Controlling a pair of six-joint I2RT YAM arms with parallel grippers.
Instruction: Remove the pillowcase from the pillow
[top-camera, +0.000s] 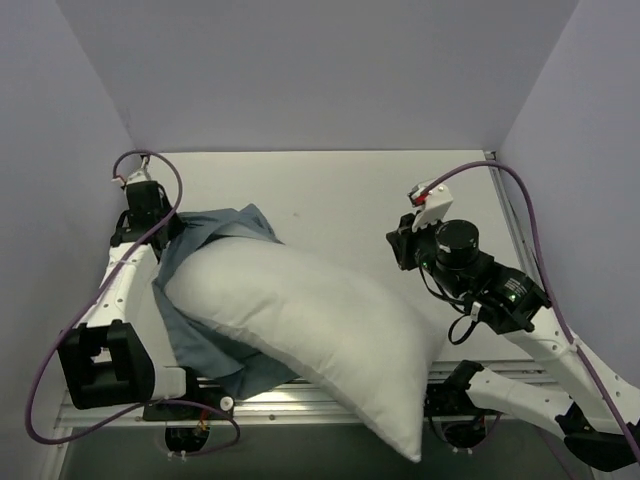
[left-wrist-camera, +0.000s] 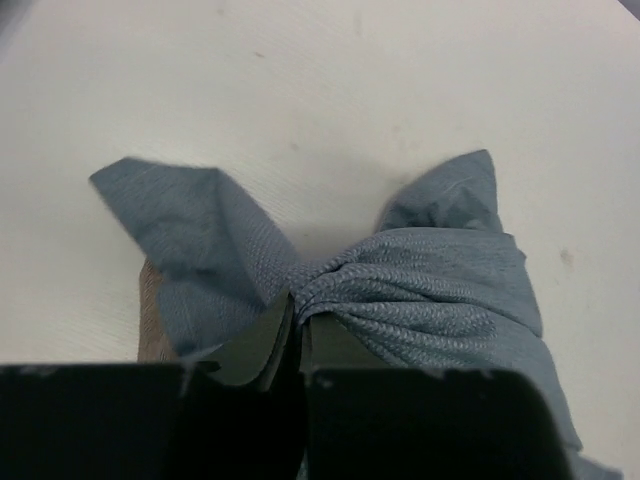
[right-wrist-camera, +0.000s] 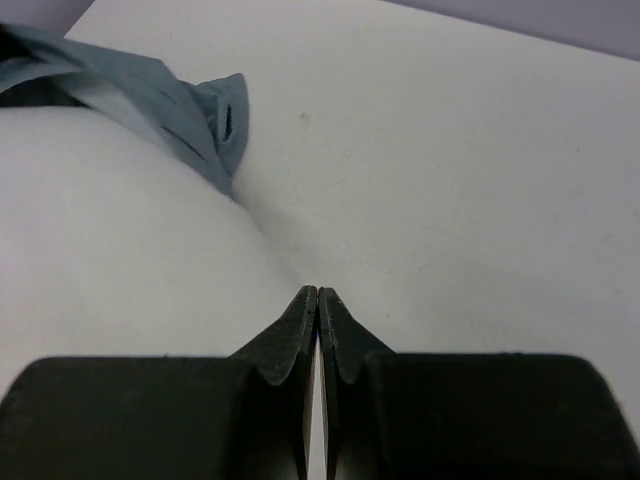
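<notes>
The plump white pillow (top-camera: 310, 330) lies slantwise across the table, its near corner hanging over the front edge. The blue pillowcase (top-camera: 215, 232) is bunched behind and under the pillow's left end, and most of the pillow is bare. My left gripper (top-camera: 165, 232) is shut on a gathered fold of the pillowcase (left-wrist-camera: 430, 290), pinched at the tips of the left gripper (left-wrist-camera: 297, 305). My right gripper (top-camera: 398, 246) hovers off the pillow's far right edge. In the right wrist view the right gripper (right-wrist-camera: 318, 292) is shut with nothing between its fingers, just beside the pillow (right-wrist-camera: 120, 260).
The white table (top-camera: 330, 185) is walled in by pale panels at the back and on both sides. A metal rail (top-camera: 310, 398) runs along the near edge between the arm bases. Purple cables loop beside each arm.
</notes>
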